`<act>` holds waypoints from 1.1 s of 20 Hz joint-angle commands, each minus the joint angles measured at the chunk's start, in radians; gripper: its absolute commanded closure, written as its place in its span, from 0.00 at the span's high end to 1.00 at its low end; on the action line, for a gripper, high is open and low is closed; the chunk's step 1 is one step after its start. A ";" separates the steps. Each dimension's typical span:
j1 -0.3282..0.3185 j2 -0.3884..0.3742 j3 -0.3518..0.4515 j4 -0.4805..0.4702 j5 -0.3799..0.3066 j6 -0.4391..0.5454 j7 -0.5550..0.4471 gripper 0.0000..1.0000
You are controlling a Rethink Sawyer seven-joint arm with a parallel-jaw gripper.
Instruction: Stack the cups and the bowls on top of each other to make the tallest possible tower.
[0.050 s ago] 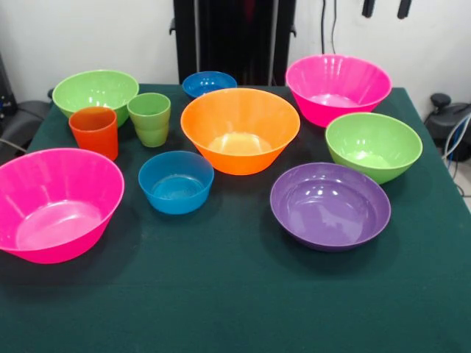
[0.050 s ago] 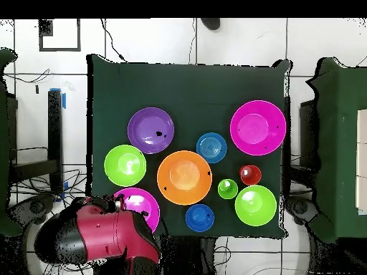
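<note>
Nothing is stacked yet; all pieces stand apart on the green table (image 1: 235, 309). Left to right in the front view: pink bowl (image 1: 55, 202), orange-red cup (image 1: 94, 131), green cup (image 1: 150, 118), orange bowl (image 1: 240, 129), purple bowl (image 1: 330, 204). Judged best practice: start with a wide bowl as base and centre each addition. The gripper (image 1: 385, 7) shows only tips at the top edge, drawn back; they stand apart.

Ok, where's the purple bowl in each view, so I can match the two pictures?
Front view: the purple bowl sits right of centre, near the front of the table.
Overhead view: the purple bowl lies upper left of the middle.
Shared landmark: the orange bowl in the middle; a green bowl sits beside the purple one in both.
</note>
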 commanded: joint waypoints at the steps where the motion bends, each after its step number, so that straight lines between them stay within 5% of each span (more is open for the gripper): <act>1: 0.023 0.096 -0.005 0.068 0.002 -0.086 0.216 1.00; 22: 0.029 0.156 0.016 0.111 0.002 -0.255 0.288 1.00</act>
